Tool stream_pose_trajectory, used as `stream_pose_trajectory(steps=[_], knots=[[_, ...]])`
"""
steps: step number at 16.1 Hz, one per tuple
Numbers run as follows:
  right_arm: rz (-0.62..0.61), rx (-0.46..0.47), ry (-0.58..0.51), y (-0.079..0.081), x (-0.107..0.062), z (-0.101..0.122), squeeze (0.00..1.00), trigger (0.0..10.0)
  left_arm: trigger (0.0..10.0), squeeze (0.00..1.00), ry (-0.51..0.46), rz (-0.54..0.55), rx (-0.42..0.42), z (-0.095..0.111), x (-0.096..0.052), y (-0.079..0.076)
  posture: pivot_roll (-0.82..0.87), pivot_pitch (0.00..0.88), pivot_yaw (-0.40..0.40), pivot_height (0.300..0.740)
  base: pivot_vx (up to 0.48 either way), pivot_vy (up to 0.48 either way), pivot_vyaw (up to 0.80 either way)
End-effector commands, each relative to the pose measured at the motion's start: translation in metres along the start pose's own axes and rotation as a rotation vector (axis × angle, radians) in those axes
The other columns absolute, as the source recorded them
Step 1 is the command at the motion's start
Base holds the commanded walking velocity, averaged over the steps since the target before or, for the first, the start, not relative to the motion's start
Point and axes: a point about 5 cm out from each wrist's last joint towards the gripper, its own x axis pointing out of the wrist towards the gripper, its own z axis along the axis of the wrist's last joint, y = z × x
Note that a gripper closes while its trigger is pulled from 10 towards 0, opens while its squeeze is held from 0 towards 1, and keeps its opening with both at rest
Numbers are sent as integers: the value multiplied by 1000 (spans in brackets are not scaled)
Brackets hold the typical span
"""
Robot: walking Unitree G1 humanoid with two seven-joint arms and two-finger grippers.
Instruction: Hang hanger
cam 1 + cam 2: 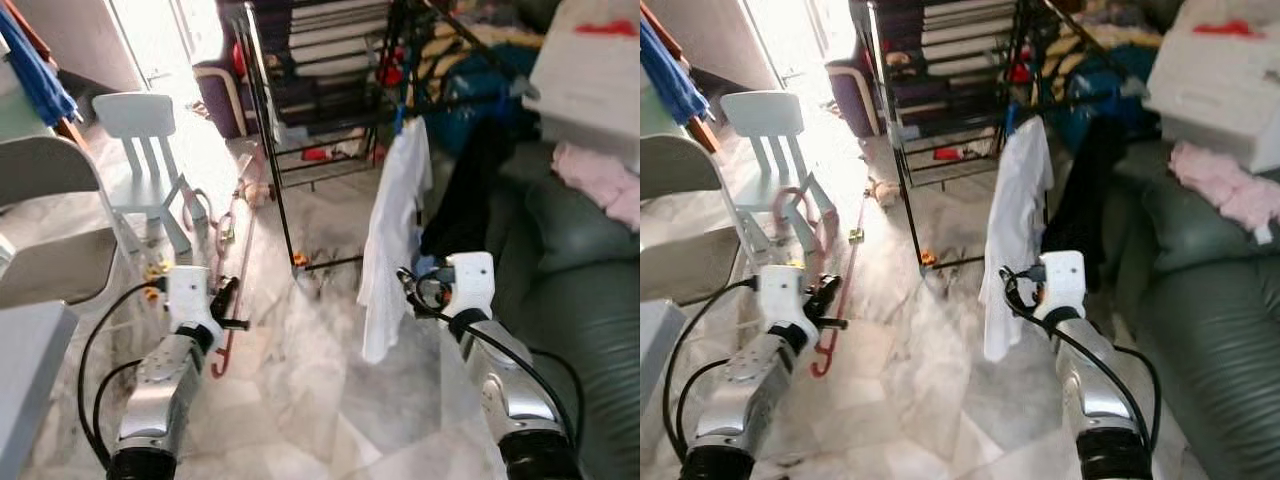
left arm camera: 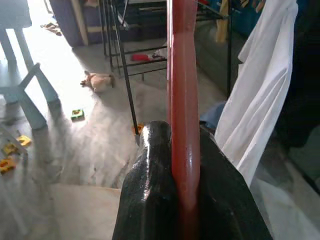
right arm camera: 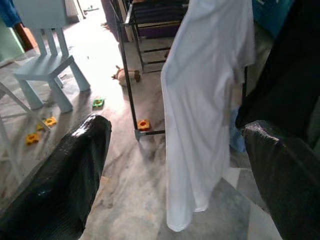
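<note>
Right gripper (image 3: 175, 165) jaws stand wide apart. Between them, a white shirt (image 3: 205, 100) hangs from a black drying rack (image 3: 127, 75); pale blue chair (image 3: 45, 70) beyond.

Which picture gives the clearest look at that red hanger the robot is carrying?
The left wrist view: the red hanger runs up between the shut fingers of the left gripper. The eye views show the curled end of one arm hanging below that gripper; the right wrist view faces the white garment.

A pale marble floor (image 1: 330, 400) carries a black drying rack (image 1: 285, 215), a light-blue child's chair (image 1: 150, 170), scattered yellow toy pieces (image 3: 40, 129) and a small stuffed toy (image 3: 125, 76).
</note>
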Motion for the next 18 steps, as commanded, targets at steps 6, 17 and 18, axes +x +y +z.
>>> stream_pose_trajectory(steps=[6, 17, 18], knots=[[140, -144, 32, 9, 2, 3, 0, 10000, 10000, 0, 111, -368, 259, 7, -3, -10, -131, 0, 111, 740, 0, 0, 0], [866, -595, 94, -3, -36, 45, 0, 10000, 10000, 0, 208, -816, 674, -2, -2, -38, -165, 0, 146, 740, 0, 0, 0], [893, -600, 113, -4, -38, 45, 0, 10000, 10000, 0, 205, -832, 683, -2, -2, -39, -164, 0, 143, 740, 0, 0, 0]])
